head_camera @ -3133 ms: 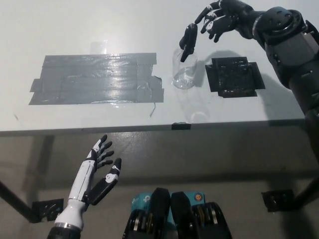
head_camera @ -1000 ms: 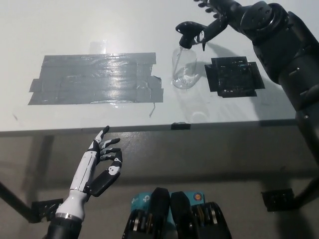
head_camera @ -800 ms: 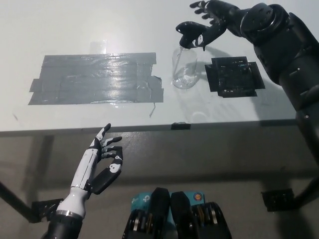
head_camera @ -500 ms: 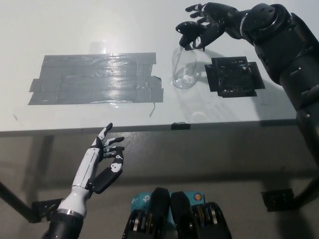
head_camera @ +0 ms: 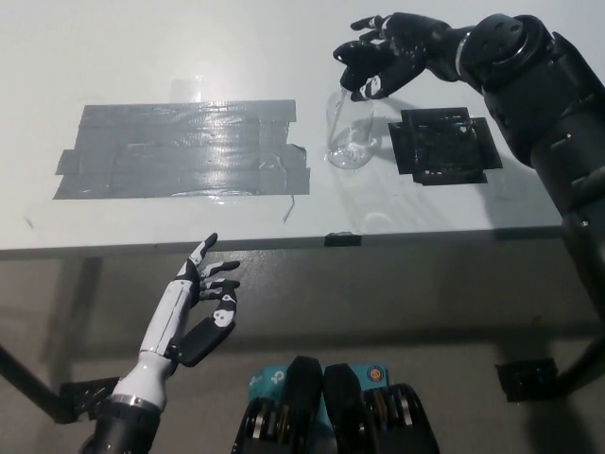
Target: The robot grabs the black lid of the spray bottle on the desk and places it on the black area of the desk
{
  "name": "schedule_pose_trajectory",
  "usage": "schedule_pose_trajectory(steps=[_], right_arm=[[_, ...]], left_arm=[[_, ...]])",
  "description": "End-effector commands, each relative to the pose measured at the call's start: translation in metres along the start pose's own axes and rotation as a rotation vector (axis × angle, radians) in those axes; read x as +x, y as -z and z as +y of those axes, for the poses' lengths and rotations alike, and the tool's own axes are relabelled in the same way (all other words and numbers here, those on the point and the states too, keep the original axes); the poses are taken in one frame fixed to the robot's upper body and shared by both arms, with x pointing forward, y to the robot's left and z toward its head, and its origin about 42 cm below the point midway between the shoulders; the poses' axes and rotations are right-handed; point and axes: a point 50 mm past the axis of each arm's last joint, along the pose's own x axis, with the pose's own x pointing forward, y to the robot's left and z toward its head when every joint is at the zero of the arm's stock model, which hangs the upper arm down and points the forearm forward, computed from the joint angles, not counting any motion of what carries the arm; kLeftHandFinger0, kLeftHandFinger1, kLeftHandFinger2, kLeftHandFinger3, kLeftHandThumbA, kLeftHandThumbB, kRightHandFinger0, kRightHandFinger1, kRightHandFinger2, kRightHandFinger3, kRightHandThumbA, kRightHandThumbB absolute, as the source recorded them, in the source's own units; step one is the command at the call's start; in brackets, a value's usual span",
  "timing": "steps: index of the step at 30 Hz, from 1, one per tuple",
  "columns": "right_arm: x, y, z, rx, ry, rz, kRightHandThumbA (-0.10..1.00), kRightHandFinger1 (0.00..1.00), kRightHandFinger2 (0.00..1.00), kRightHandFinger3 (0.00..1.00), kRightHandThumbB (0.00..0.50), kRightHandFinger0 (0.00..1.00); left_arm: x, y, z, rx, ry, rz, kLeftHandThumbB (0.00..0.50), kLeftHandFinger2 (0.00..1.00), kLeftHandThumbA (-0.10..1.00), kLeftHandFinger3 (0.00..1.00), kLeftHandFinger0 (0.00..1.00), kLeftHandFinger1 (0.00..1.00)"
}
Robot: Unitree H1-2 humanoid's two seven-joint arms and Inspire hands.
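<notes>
— Head view: what do the fingers show?
— Black right hand curls around the black lid atop the clear spray bottle, which stands upright on the desk.
— And nearby?
— Black area lies just right of the bottle; white left hand rests open below the desk edge.

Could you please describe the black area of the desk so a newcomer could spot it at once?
On the white desk, look right of the clear spray bottle. The black area is a small dark square patch, unlike the large grey tape patch at left.
</notes>
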Motion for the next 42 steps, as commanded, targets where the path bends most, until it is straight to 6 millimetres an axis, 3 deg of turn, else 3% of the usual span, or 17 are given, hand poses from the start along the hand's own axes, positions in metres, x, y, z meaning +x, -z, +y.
schedule_pose_trajectory(steps=[1,5,9,11,12,13,14,15,16,18,23,26,31,35,38,40,42], right_arm=[[-0.008,-0.025,-0.023,-0.018,0.052,-0.088,0.79,1.0,1.0,1.0,0.469,1.0],[-0.009,-0.023,-0.023,-0.018,0.049,-0.086,0.78,1.0,1.0,1.0,0.477,1.0],[-0.008,-0.021,-0.022,-0.003,0.039,-0.08,0.68,1.0,1.0,1.0,0.479,1.0],[-0.008,-0.021,-0.021,-0.004,0.047,-0.082,0.59,1.0,1.0,1.0,0.433,1.0],[-0.007,-0.02,-0.021,-0.005,0.05,-0.082,0.57,0.98,1.0,1.0,0.436,1.0],[-0.007,-0.021,-0.021,-0.004,0.067,-0.079,0.45,0.85,0.86,0.98,0.366,0.96],[-0.007,-0.021,-0.021,0.041,0.081,-0.092,0.2,0.65,0.68,0.75,0.279,0.73],[-0.007,-0.02,-0.021,0.088,0.091,-0.117,0.04,0.51,0.55,0.63,0.27,0.6],[-0.007,-0.018,-0.021,0.145,0.107,-0.134,-0.07,0.39,0.44,0.54,0.303,0.46],[-0.007,-0.019,-0.021,0.203,0.115,-0.155,-0.05,0.28,0.34,0.46,0.33,0.36],[-0.008,-0.021,-0.023,0.259,0.108,-0.177,-0.04,0.27,0.35,0.47,0.325,0.36],[-0.009,-0.016,-0.025,0.287,0.112,-0.174,-0.07,0.25,0.35,0.47,0.326,0.3],[-0.01,-0.011,-0.028,0.297,0.117,-0.17,-0.06,0.25,0.35,0.47,0.335,0.31],[-0.015,-0.012,-0.039,0.361,0.153,-0.2,-0.02,0.34,0.45,0.51,0.353,0.37],[-0.022,-0.011,-0.052,0.506,0.193,-0.245,-0.03,0.3,0.42,0.47,0.362,0.27],[-0.028,-0.011,-0.065,0.637,0.238,-0.287,-0.01,0.29,0.41,0.47,0.362,0.28],[-0.036,-0.007,-0.08,0.779,0.275,-0.349,0.0,0.25,0.39,0.5,0.33,0.24]], left_arm=[[0.008,-0.012,0.004,0.018,0.006,-0.069,0.066,0.77,0.31,1.0,0.64,0.68],[0.008,-0.012,0.004,0.015,0.003,-0.069,0.068,0.77,0.31,1.0,0.63,0.67],[0.009,-0.011,0.004,0.023,0.004,-0.07,0.069,0.76,0.29,1.0,0.63,0.67],[0.009,-0.012,0.004,0.023,0.005,-0.07,0.07,0.75,0.28,1.0,0.64,0.66],[0.009,-0.012,0.004,0.023,0.005,-0.069,0.071,0.75,0.27,1.0,0.64,0.66],[0.01,-0.013,0.005,0.023,0.004,-0.069,0.071,0.75,0.27,1.0,0.64,0.66],[0.01,-0.014,0.005,0.024,0.002,-0.067,0.073,0.75,0.26,1.0,0.63,0.66],[0.01,-0.014,0.005,0.026,0.003,-0.068,0.074,0.75,0.25,1.0,0.63,0.66],[0.01,-0.014,0.005,0.025,0.004,-0.073,0.082,0.74,0.25,1.0,0.64,0.65],[0.01,-0.014,0.005,0.024,0.006,-0.069,0.09,0.74,0.23,1.0,0.67,0.66],[0.011,-0.015,0.006,0.034,0.001,-0.071,0.094,0.73,0.2,1.0,0.71,0.65],[0.013,-0.015,0.005,0.033,0.005,-0.07,0.101,0.73,0.2,1.0,0.72,0.65],[0.014,-0.015,0.005,0.029,0.003,-0.076,0.098,0.72,0.18,1.0,0.72,0.65],[0.014,-0.014,0.005,0.032,0.004,-0.078,0.092,0.72,0.17,1.0,0.7,0.64],[0.015,-0.015,0.004,0.034,0.008,-0.077,0.092,0.73,0.17,1.0,0.71,0.65],[0.015,-0.015,0.004,0.034,0.008,-0.079,0.09,0.73,0.18,1.0,0.71,0.65],[0.014,-0.014,0.004,0.035,0.007,-0.079,0.091,0.73,0.18,1.0,0.7,0.65]])
